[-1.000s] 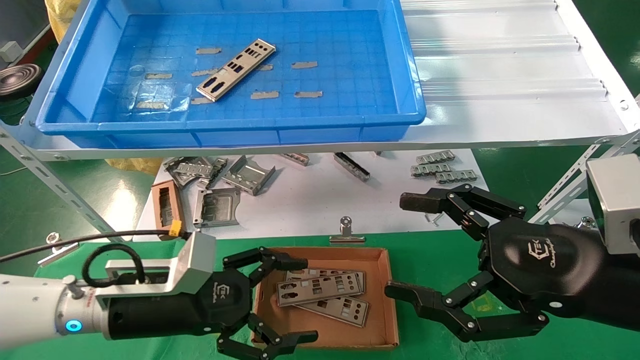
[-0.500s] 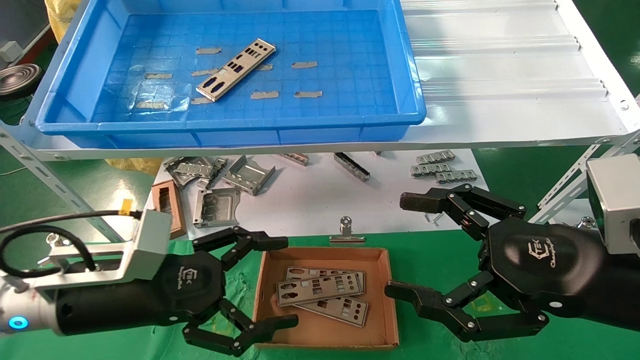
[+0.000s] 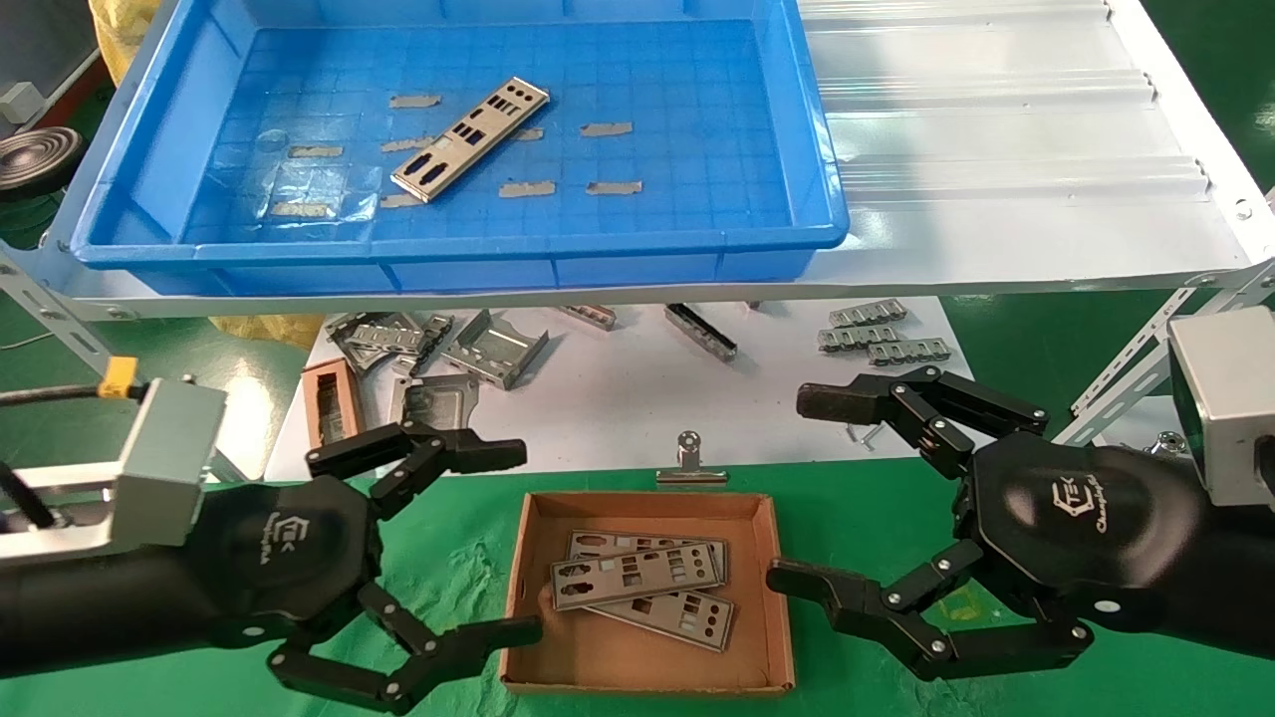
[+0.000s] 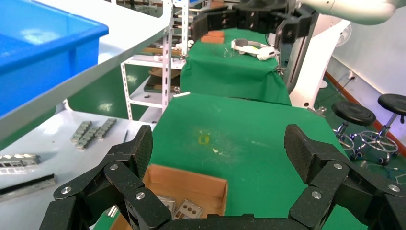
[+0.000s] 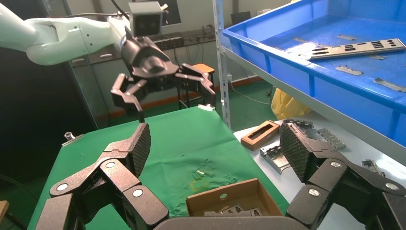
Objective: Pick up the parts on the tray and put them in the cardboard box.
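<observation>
One silver punched plate lies slanted on the floor of the blue tray on the upper shelf; it also shows in the right wrist view. The cardboard box sits on the green cloth and holds three stacked plates. My left gripper is open and empty, just left of the box, its lower finger at the box's left wall. My right gripper is open and empty, just right of the box. The box also shows in the left wrist view and the right wrist view.
Bent grey brackets, linked metal strips and a narrow brown frame lie on the white lower shelf behind the box. A binder clip sits at the box's far edge. Slanted shelf struts stand at both sides.
My left gripper has drawn back to the left, out of the box, and stays open. The plates in the box and the right arm have not moved.
</observation>
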Motion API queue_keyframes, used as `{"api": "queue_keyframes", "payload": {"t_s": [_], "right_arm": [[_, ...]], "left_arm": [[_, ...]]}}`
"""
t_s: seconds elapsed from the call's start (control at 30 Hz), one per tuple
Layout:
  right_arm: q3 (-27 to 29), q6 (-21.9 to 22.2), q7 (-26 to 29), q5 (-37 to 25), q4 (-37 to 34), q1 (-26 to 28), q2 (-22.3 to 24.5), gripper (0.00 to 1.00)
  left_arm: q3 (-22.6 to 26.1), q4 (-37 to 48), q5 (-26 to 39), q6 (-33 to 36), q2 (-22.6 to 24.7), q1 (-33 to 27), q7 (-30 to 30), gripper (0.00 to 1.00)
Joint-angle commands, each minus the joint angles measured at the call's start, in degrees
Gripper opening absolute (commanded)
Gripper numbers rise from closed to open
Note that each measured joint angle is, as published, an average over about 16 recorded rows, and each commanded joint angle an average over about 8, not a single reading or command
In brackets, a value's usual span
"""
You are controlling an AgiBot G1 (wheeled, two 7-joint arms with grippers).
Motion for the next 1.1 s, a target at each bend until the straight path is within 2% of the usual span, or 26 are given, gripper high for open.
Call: {"api": "queue_keyframes", "payload": {"t_s": [0.03,0.6,1.1], "right_arm": [[0.00,0.00,0.00,0.00,0.00,0.00,0.00,1.00],[0.00,0.01,0.00,0.00,-0.01,-0.01,0.00,1.00],[0.00,0.01,0.00,0.01,-0.01,-0.02,0.01,1.00]], "left_arm": [[-0.84,-1.19,-0.34,0.05,-0.78,0.34,-0.82,1.00],[-7.21,-10.11,-2.92,0.43,-6.62,2.89,-6.85,1.00],[-7.13,-9.99,-2.98,0.46,-6.56,2.91,-6.76,1.00]]}}
